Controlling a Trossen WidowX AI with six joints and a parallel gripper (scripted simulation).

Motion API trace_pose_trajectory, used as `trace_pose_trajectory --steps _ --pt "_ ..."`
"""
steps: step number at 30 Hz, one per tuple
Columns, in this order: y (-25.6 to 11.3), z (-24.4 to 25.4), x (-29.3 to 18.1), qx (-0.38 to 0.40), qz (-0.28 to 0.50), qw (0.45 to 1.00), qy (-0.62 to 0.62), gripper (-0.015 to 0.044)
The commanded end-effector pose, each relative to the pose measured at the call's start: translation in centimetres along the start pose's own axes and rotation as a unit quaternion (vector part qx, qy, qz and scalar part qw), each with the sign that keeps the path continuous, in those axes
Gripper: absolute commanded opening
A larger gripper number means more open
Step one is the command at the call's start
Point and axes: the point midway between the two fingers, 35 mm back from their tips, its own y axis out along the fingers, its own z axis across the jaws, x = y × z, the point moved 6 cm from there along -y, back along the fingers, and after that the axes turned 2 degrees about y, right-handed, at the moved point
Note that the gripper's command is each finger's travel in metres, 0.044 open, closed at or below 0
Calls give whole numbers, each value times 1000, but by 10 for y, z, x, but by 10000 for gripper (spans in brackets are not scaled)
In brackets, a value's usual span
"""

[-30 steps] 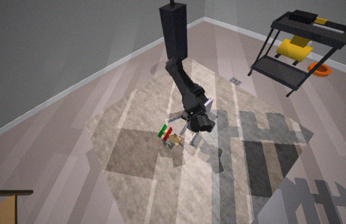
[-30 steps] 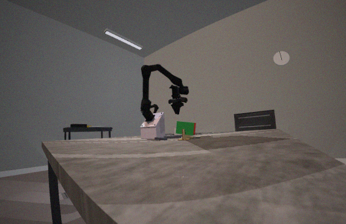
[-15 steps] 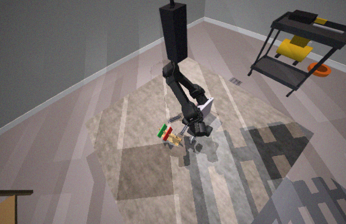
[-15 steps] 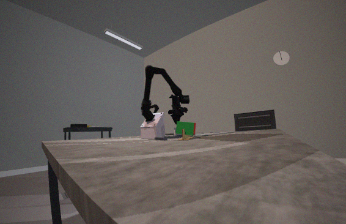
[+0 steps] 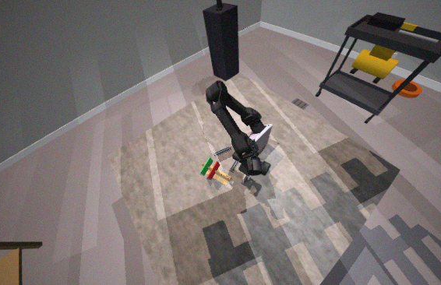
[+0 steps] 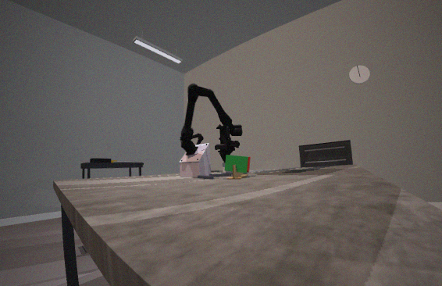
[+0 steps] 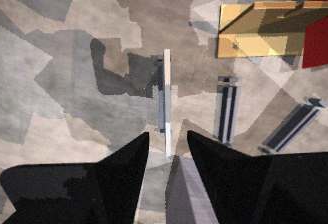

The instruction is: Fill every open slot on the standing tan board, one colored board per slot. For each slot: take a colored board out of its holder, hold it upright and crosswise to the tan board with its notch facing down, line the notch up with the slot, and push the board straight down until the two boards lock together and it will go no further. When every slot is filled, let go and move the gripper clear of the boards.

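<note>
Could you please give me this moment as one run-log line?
red, green: on tan board | gripper: open above white board

Boards number four: one tan (image 5: 224, 177) (image 6: 234, 170) (image 7: 261, 46), one red (image 5: 213, 170) (image 6: 249, 164) (image 7: 326, 42), one green (image 5: 206, 167) (image 6: 237, 163) and one white (image 7: 167, 100); holders (image 5: 223, 151) (image 7: 228, 112) number three. There are one arm (image 5: 228, 121) (image 6: 190, 113) and one table (image 5: 180, 156) (image 6: 227, 219). The surrounding room shows one cart (image 5: 355, 33) (image 6: 126, 165), one yellow cylinder (image 5: 372, 64), one orange ring (image 5: 406, 93), one wall clock (image 6: 359, 74) and one ceiling light (image 6: 157, 50).
</note>
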Motion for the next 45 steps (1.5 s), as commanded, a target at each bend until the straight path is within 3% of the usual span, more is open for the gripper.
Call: trace_pose_trajectory --steps 1,27,34,45 --pt "8 0 -1 -2 1 1000 -3 184" --pt "47 -1 -2 -3 2 1000 -3 184" --pt "47 -1 -2 -3 2 1000 -3 0" --pt "46 -1 -2 -3 2 1000 -3 0"
